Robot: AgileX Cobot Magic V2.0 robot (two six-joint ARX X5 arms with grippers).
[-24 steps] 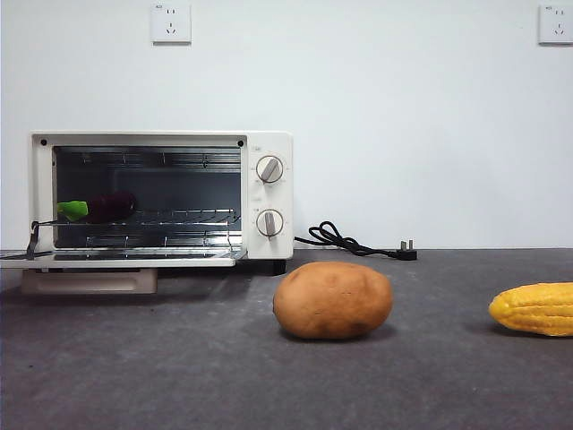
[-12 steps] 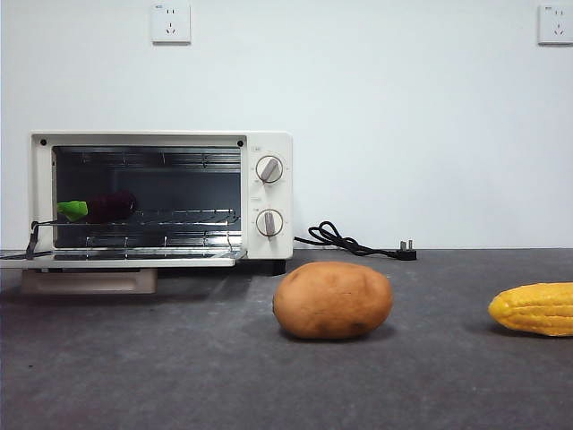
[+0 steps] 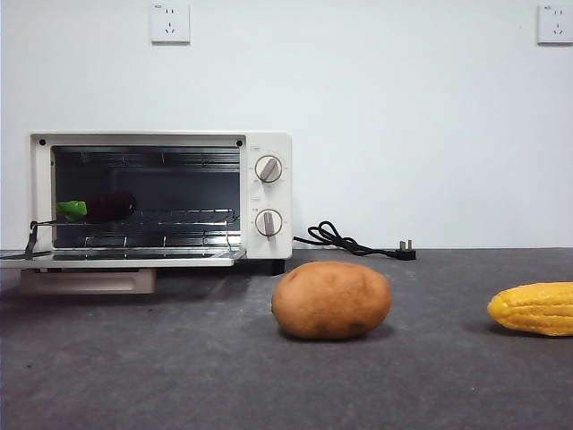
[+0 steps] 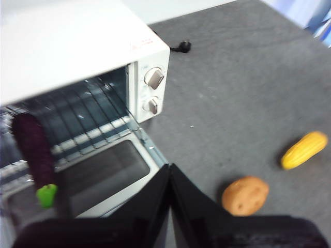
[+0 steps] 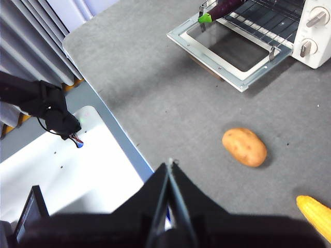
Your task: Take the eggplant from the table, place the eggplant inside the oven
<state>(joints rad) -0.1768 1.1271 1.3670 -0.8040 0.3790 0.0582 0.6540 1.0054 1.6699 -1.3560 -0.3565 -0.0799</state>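
The dark purple eggplant [image 3: 106,207] with its green cap lies on the wire rack inside the open cream-white oven [image 3: 269,143] at the left of the front view. The left wrist view shows the eggplant [image 4: 33,150] on the rack, cap toward the door. It also appears as the eggplant [image 5: 223,8] in the right wrist view. My left gripper [image 4: 169,173] is shut and empty, raised above the table in front of the oven's door. My right gripper [image 5: 169,168] is shut and empty, high over the table's edge, far from the oven [image 5: 315,31].
A brown potato [image 3: 331,299] sits mid-table and a yellow corn cob [image 3: 534,308] at the right. The oven's glass door [image 3: 125,258] lies folded down flat. A black power cord [image 3: 345,241] trails behind. The dark grey table [image 3: 179,376] ends at an edge beside a white surface [image 5: 67,170].
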